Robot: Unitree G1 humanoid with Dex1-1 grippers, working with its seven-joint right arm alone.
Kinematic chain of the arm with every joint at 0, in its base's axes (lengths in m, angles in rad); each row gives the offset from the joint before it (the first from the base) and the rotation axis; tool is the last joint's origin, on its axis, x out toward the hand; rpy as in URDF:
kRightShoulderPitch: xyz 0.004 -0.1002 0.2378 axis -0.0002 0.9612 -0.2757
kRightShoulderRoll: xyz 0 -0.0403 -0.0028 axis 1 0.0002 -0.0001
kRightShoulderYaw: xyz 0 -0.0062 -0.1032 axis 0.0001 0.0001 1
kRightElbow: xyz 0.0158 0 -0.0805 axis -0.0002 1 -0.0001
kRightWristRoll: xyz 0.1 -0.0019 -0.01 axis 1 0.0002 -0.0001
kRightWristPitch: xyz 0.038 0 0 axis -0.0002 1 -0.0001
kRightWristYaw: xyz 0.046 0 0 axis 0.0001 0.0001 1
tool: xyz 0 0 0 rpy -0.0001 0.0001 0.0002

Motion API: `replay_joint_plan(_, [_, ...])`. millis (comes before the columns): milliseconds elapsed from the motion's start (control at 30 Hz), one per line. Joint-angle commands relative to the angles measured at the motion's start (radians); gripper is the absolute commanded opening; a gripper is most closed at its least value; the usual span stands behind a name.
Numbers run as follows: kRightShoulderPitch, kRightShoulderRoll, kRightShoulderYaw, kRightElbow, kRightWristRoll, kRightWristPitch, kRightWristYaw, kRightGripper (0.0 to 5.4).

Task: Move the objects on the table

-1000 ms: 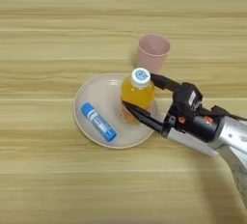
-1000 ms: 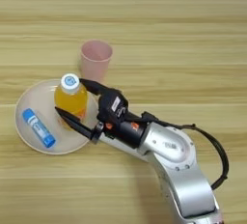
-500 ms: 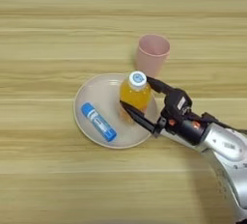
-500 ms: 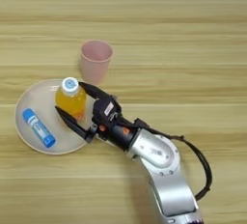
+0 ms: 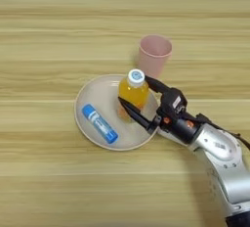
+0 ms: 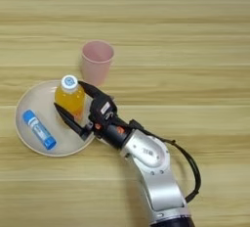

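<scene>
Light wooden surface, grain running side to side. Round beige plate left of centre, toward the near edge. Orange-drink bottle, white cap on, upright on the plate's right half. Blue tube with white label flat on the plate's left half, angled, apart from the bottle. Pink cup upright on the bare surface, just beyond the plate's far-right rim, near the bottle but not touching it.

Right hand reaching in from the near right edge, silver forearm behind it. Two black fingers spread apart, one on each side of the bottle's body: one along the near side low over the plate, the other at the far-right side. Contact with the bottle: yes; held between the two fingers.
</scene>
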Motion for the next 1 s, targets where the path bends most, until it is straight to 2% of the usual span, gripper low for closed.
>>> replay_joint_plan(33, [-0.051, -0.006, 0.0, -0.012, -0.012, -0.02, -0.027, 3.55])
replay_joint_plan(567, [-0.062, -0.009, 0.002, 0.03, -0.004, 0.004, -0.035, 3.55])
replay_joint_plan(600, [-0.063, -0.01, 0.002, 0.032, -0.003, 0.005, -0.035, 3.84])
replay_joint_plan(733, [-0.063, -0.011, 0.002, 0.034, -0.004, 0.006, -0.036, 4.25])
replay_joint_plan(900, [-0.066, -0.011, 0.001, 0.039, -0.004, 0.006, -0.041, 5.12])
replay_joint_plan(1000, [-0.068, -0.011, -0.001, 0.041, -0.002, 0.006, -0.042, 5.37])
